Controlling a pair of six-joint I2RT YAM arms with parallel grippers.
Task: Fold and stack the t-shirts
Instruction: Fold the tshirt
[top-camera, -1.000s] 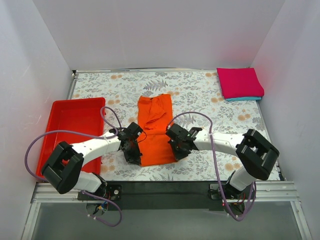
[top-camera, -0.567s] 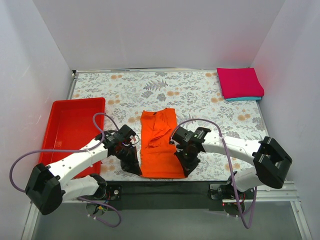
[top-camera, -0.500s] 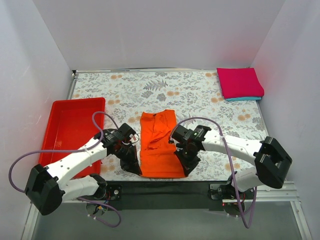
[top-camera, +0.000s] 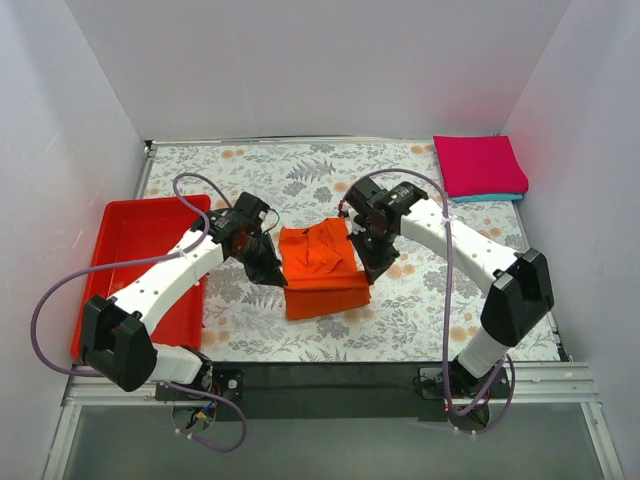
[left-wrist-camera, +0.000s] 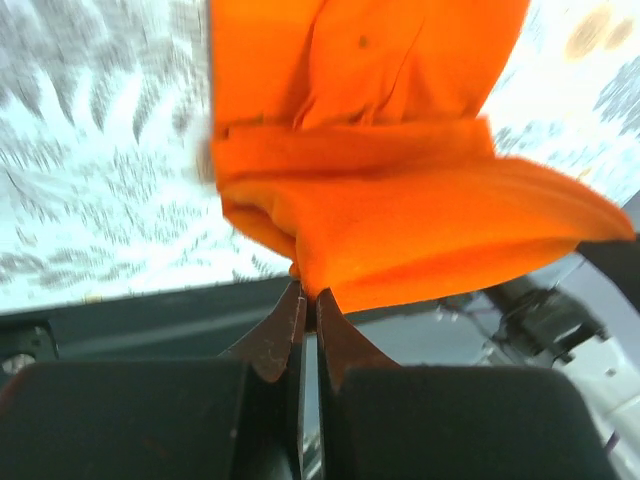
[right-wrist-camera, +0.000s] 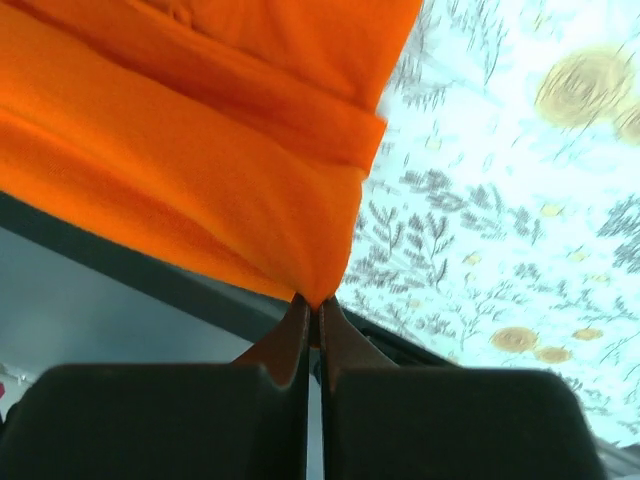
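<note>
Left gripper (top-camera: 268, 272) and right gripper (top-camera: 368, 268) clamp 2 orange t-shirt (top-camera: 322, 265) corners right of red tray (top-camera: 140, 245); keep level, lay edges flush.

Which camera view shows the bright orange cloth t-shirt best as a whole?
The top external view: it shows the whole bright orange cloth t-shirt, partly folded, held by the left end effector and the right end effector. Each wrist view shows only a close, blurred piece of orange cloth pinched in its own end effector.

Floral tabletop (top-camera: 300, 175) lies open beyond the orange t-shirt (top-camera: 322, 270) — red tray (top-camera: 145, 245) flanks its left, folded magenta-on-teal t-shirts (top-camera: 478, 165) occupy the far right.
</note>
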